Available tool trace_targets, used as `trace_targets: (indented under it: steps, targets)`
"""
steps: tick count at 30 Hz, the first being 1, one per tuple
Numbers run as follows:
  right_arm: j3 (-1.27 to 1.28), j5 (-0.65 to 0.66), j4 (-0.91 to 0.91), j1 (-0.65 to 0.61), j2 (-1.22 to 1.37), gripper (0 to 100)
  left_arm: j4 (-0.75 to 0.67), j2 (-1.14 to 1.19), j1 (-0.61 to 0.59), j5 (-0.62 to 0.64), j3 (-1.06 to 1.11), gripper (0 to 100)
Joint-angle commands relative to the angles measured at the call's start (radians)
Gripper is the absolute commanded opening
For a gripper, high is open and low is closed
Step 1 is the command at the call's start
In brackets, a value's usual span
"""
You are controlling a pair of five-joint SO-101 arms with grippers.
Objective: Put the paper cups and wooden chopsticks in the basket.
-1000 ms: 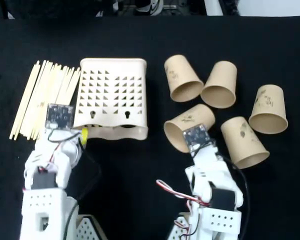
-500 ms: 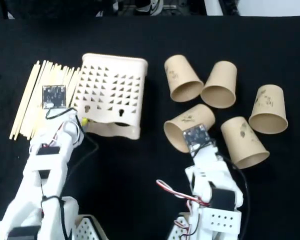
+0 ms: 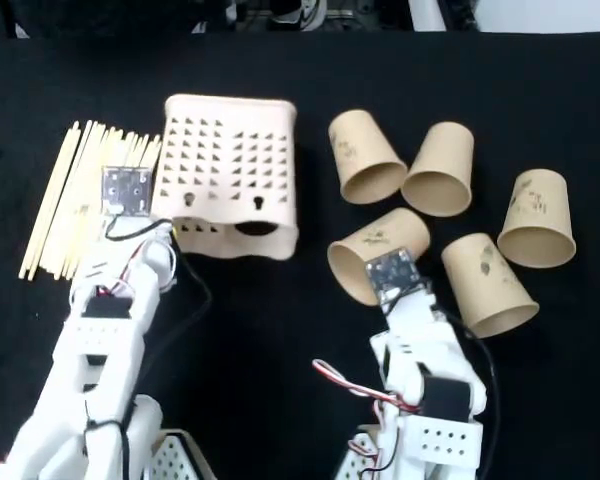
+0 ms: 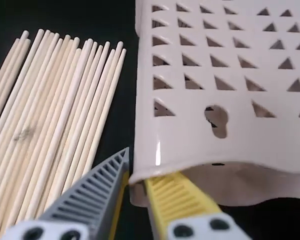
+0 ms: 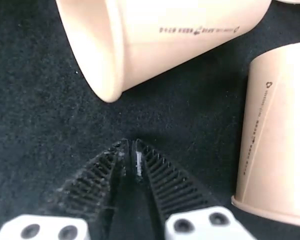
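Your left gripper [image 4: 137,172] pinches the rim of the cream perforated plastic basket [image 4: 190,140] lying sideways; righting it seems next. Your right gripper [image 5: 131,147] sits pressed together, empty.

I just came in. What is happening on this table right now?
The left gripper clamps the wall of the basket, which lies on its side: one finger is inside its mouth, the other outside. The chopsticks lie in a pile beside it. The right gripper is shut and empty, low over the table, near one of five cups lying on their sides.
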Motion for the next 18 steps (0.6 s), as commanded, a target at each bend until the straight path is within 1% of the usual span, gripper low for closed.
trace_targets:
  steps: [1,4,6,12,15,18]
  targets:
    - [-0.008,-0.003,-0.014,-0.006,-0.064,2.8,0.229,-0.206,0.013,0.014,-0.097,3]
    - [-0.008,-0.003,-0.014,-0.006,-0.064,2.8,0.453,-0.328,0.013,0.069,-0.189,3]
    - [-0.008,-0.003,-0.014,-0.006,-0.064,2.8,0.574,-0.396,0.018,0.11,-0.26,3]
    - [-0.008,-0.003,-0.014,-0.003,-0.064,2.8,0.827,-0.483,0.151,0.114,-0.441,3]
    - [-0.008,-0.002,-0.015,0.031,-0.064,2.8,0.902,-0.485,0.194,0.155,-0.518,3]
    - [-0.008,-0.002,-0.015,0.041,-0.064,2.8,0.904,-0.485,0.156,0.155,-0.555,3]
